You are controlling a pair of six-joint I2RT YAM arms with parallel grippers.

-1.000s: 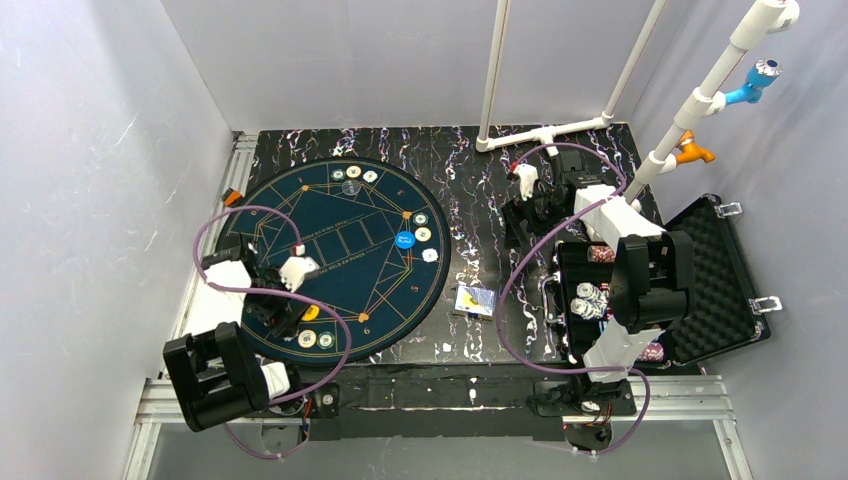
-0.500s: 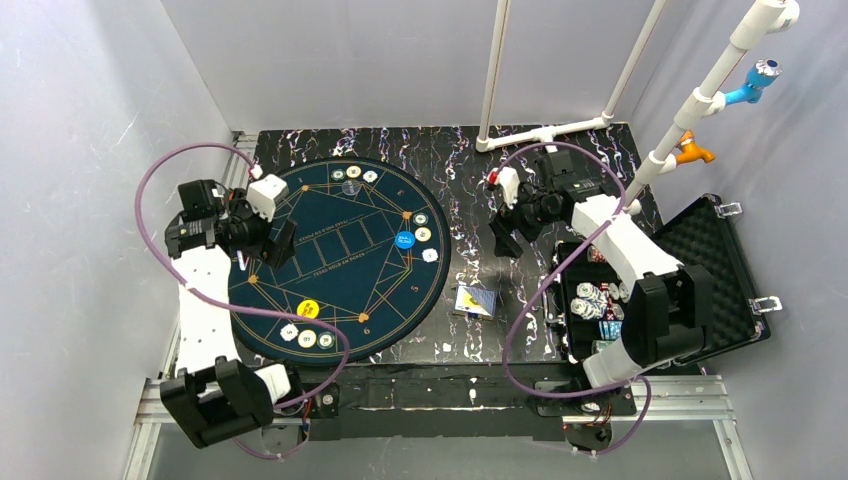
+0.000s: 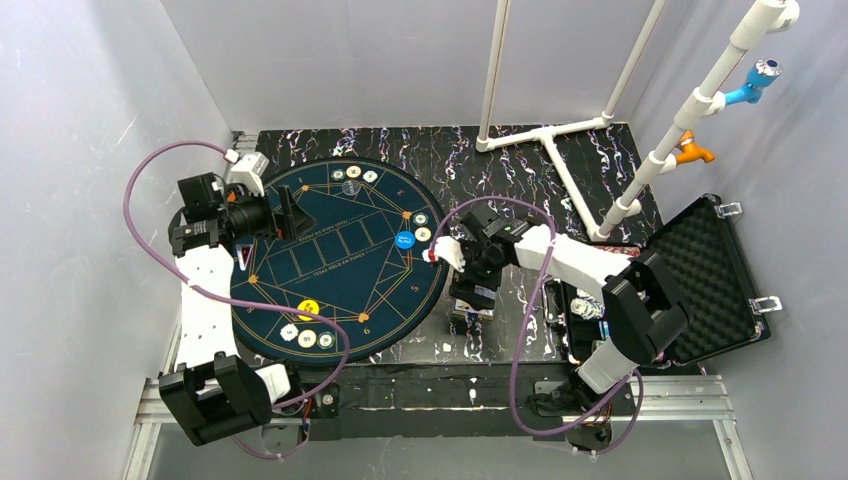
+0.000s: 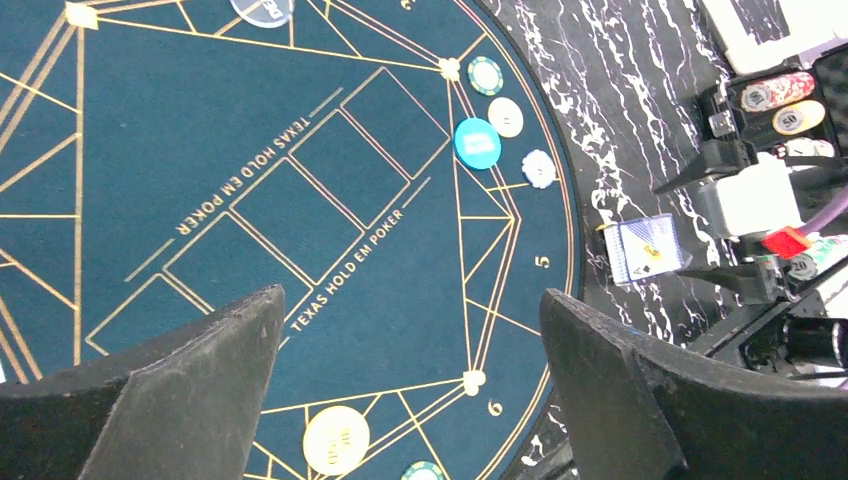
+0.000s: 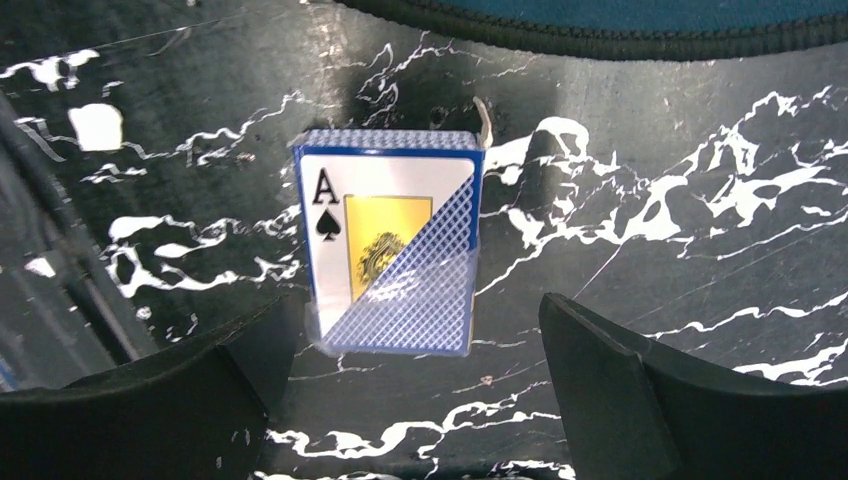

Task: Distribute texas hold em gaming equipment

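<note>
On the round dark-blue mat (image 3: 335, 265) lie a blue button disc (image 3: 404, 240), a yellow disc (image 3: 309, 309) and striped chips at the near edge (image 3: 307, 339), right edge (image 3: 423, 234) and far edge (image 3: 353, 172). My left gripper (image 3: 290, 212) hangs open above the mat's left part, nothing between its fingers; in the left wrist view it (image 4: 410, 300) frames the yellow disc (image 4: 336, 440) and the blue disc (image 4: 477, 143). A boxed deck of playing cards (image 5: 390, 245) lies on the marbled table right of the mat. My right gripper (image 5: 415, 305) stands open just above it, apart from it.
A black foam-lined case (image 3: 712, 270) lies open at the right, more chips (image 3: 588, 305) in its near half. White pipe framing (image 3: 545, 135) crosses the back right of the table. Grey walls close in the left and rear sides.
My left gripper opened, left the yellow disc on the mat's near side and rose to the mat's far left. My right arm swung from the table's back down over the card deck.
</note>
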